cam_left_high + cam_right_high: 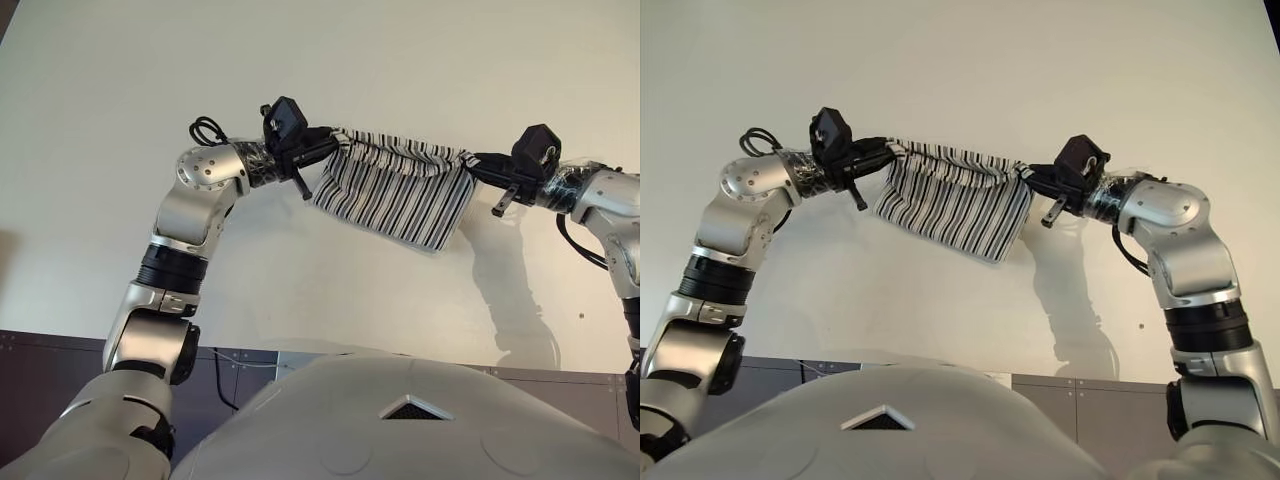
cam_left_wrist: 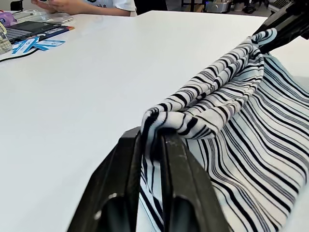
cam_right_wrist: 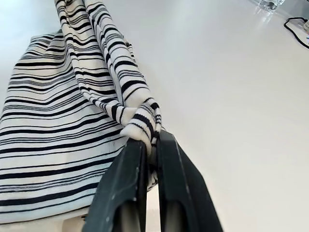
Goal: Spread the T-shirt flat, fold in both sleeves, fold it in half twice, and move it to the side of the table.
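white counter [image 1: 300, 60] lies under both arms. the shirt [image 1: 395, 200], white with dark stripes, is strung between the two claws like washing on a line. the left claw [image 1: 328, 150] is clamped on one top corner. the right claw [image 1: 478, 163] is clamped on the other top corner. in each wrist view the two fingers [image 2: 128, 164] press close together with a bunch of striped cloth squeezed in the gap.

the top edge of the shirt runs straight from one claw to the other, and that is its long way. it is pulled fairly tight, with a small dip in the middle. the rest of the cloth drops away from that edge, on the side of the claws that is closer to the robot. i cannot tell if the low edge touches the counter or hangs just over it.

neither arm is nearer than the other, since each one has its own corner. the shirt looks like a small, neat block, so i think most of the folding is done. what is left seems to be a last fold or the trip to the side of the counter. for that, both claws would need to go the same way together. if one pulls ahead, the cloth could sag or slip out of a claw.
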`<state>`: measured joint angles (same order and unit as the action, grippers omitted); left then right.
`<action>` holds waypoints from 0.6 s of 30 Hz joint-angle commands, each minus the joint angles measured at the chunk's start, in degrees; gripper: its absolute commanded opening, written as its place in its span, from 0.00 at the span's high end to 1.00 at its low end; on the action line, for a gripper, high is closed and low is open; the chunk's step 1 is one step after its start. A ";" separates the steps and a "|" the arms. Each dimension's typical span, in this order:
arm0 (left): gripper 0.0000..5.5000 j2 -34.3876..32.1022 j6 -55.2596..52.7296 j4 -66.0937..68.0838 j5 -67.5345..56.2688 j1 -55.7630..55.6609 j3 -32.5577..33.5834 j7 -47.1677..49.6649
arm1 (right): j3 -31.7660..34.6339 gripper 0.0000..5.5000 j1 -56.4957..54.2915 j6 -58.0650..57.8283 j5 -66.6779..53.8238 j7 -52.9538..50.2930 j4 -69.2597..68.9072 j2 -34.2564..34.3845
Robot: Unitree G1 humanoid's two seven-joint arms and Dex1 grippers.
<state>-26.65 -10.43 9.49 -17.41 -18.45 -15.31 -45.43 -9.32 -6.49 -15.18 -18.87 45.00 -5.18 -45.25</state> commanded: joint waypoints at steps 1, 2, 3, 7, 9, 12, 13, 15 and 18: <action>0.77 2.02 0.91 3.84 0.37 -2.96 2.66 -0.52 | 1.91 0.81 -2.09 0.82 1.00 0.80 0.94 1.51; 0.74 2.55 1.01 5.03 0.62 -3.70 3.35 -0.31 | 2.17 0.78 -2.25 0.98 1.47 0.68 1.18 1.91; 0.71 2.90 1.17 6.05 0.82 -4.34 3.81 -0.43 | 2.44 0.75 -2.33 1.08 1.91 0.51 1.31 2.25; 0.60 2.65 4.34 14.71 7.20 -6.66 6.07 7.27 | 4.78 0.62 -4.63 -1.86 -1.77 -0.88 -2.49 5.99; 0.59 2.58 4.67 15.58 8.08 -5.52 8.58 10.89 | 1.89 0.61 -4.92 -4.32 -5.13 2.19 -8.57 8.04; 0.59 4.02 2.73 12.83 7.42 -3.11 13.53 17.75 | -6.19 0.61 -3.94 -4.55 -0.51 1.25 -10.13 12.33; 0.59 6.10 0.44 8.02 5.04 -0.66 17.14 22.14 | -9.63 0.61 -4.61 -3.45 4.23 -1.85 -5.83 15.13; 0.59 11.71 -4.46 -0.34 0.40 2.66 23.73 31.91 | -13.29 0.61 -5.34 -3.69 12.04 -10.61 3.28 20.61; 0.59 19.02 -9.83 -8.38 -4.67 4.94 27.51 40.43 | -12.05 0.61 -4.51 -9.65 15.72 -19.40 10.28 25.75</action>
<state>-10.95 -17.26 4.85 -19.94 -14.61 10.95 -8.70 -22.42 -11.19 -20.76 -4.86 29.04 1.92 -20.95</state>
